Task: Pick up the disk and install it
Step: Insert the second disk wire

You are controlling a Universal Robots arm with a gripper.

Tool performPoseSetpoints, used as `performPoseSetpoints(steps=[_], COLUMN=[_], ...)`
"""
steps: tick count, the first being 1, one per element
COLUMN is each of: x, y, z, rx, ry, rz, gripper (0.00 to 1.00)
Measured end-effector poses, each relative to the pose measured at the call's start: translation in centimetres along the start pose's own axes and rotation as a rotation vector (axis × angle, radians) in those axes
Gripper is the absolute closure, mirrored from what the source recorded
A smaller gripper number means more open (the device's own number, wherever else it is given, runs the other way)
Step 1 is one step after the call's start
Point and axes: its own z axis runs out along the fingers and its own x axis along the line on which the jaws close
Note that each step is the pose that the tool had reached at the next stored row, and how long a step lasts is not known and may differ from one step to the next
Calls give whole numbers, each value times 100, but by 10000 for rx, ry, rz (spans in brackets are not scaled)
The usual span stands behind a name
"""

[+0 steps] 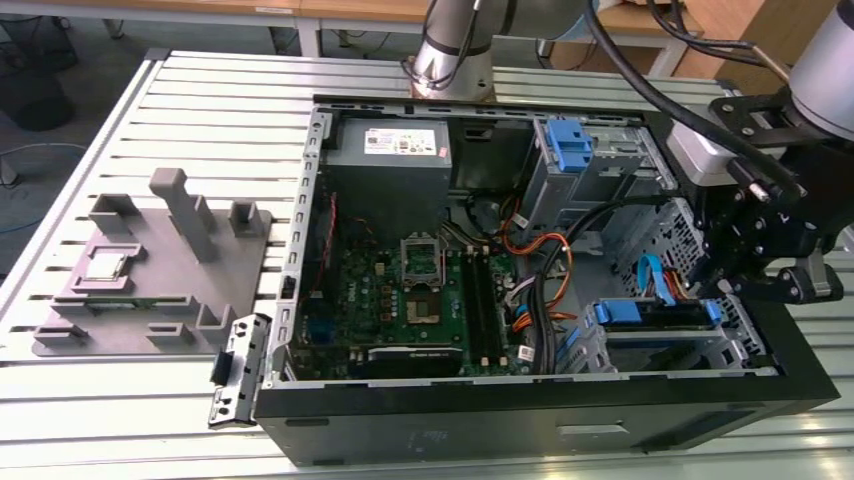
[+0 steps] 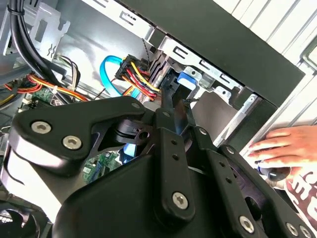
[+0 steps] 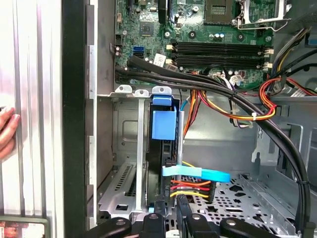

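The arm [image 1: 454,45] is your typical brushed silver tube with light-blue joint caps. One big rounded light-grey joint housing [image 1: 834,60] sits at about 2 o'clock in the exterior view. A thick black cable [image 1: 627,70] loops off the arm toward the wrist. The wrist block [image 1: 707,155] is pale grey/white, and everything below it is matte black.

The gripper [image 2: 176,106] is all black linkage bars, chunky and flat-sided, pinned together with shiny silver hex-socket screws [image 2: 180,200]. In the second wrist view one rounded link [image 2: 59,134] carries two of those screws side by side. In the first wrist view the same black links [image 3: 183,225] and silver screw heads line the 6 o'clock edge.
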Motion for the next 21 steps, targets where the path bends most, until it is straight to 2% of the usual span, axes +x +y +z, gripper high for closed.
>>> performPoseSetpoints(steps=[2, 3, 4, 12, 16, 17, 18, 19, 21], x=[0, 0, 1, 3, 4, 4, 4, 3, 3], y=[0, -2, -5, -66, -66, -66, -67, -67, -67], z=[-1, 0, 2, 22, 22, 22, 22, 22, 21], rx=[-7, -59, -199, -1643, -1665, -1664, -1660, -1659, -1659], ry=[0, 2, -1, -36, -54, -127, -238, -262, -264], rz=[0, -2, -3, -21, -20, -17, -14, -13, -14], gripper=[76, 76, 76, 76, 76, 76, 76, 76, 76])
